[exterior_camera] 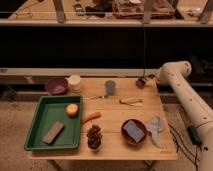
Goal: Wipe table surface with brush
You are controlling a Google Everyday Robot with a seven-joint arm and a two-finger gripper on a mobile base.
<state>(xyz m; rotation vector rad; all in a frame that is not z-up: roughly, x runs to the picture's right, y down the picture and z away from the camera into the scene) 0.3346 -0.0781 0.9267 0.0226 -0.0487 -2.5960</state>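
Observation:
The table surface [111, 122] is a light tan wood top holding several objects. A small wooden-handled tool that looks like the brush [131, 101] lies right of centre, untouched. My gripper [144, 81] is a dark shape over the table's far right corner, at the end of the white arm [175, 72] that comes in from the right. It sits behind and to the right of the brush, well apart from it.
A green tray [35, 131] at the left holds an orange fruit [72, 110] and a grey block [53, 132]. Also on the table: carrot [91, 117], pine cone [94, 136], brown bowl [133, 131], grey cloth [155, 125], grey cup [110, 87], purple bowl [56, 85], white container [74, 82].

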